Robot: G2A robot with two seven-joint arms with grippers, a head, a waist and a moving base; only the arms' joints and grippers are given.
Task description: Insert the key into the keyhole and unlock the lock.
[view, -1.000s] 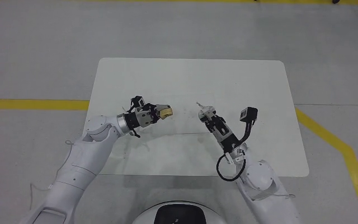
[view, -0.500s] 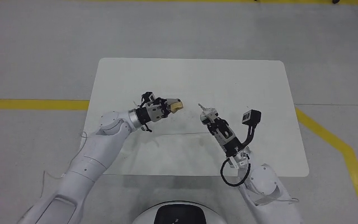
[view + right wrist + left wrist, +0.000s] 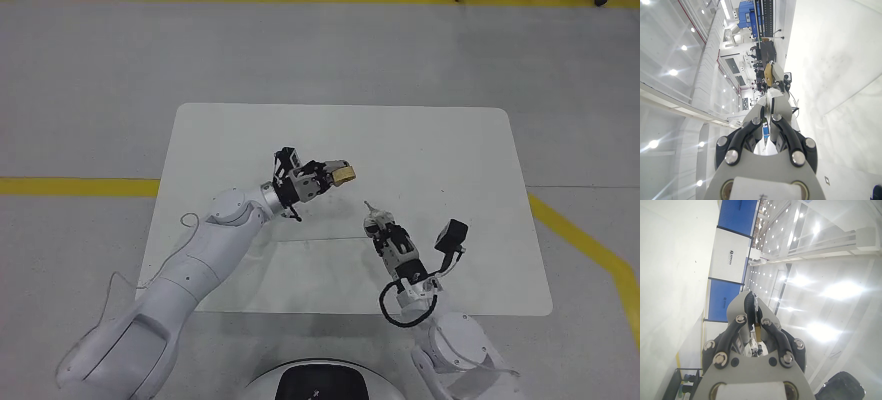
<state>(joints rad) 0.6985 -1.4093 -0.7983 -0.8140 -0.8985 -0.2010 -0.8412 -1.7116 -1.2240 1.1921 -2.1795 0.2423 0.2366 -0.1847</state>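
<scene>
Lock (image 3: 345, 173) is held clamped in L gripper (image 3: 335, 175) above table (image 3: 450, 140); key (image 3: 370, 207) is pinched in R gripper (image 3: 375, 221) nearby, not touching. If brought in off-line, key prob. gets jammed, twisted or dropped.

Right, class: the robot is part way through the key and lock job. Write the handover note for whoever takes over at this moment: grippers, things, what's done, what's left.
Left gripper: shut on the lock, held up over the table.
Right gripper: shut on the key, tip pointing toward the lock.
Lock and key: apart, with a gap between them.
Done: both are gripped and off the table.
Left: line the key up, push it into the lock, turn it to unlock.
</scene>
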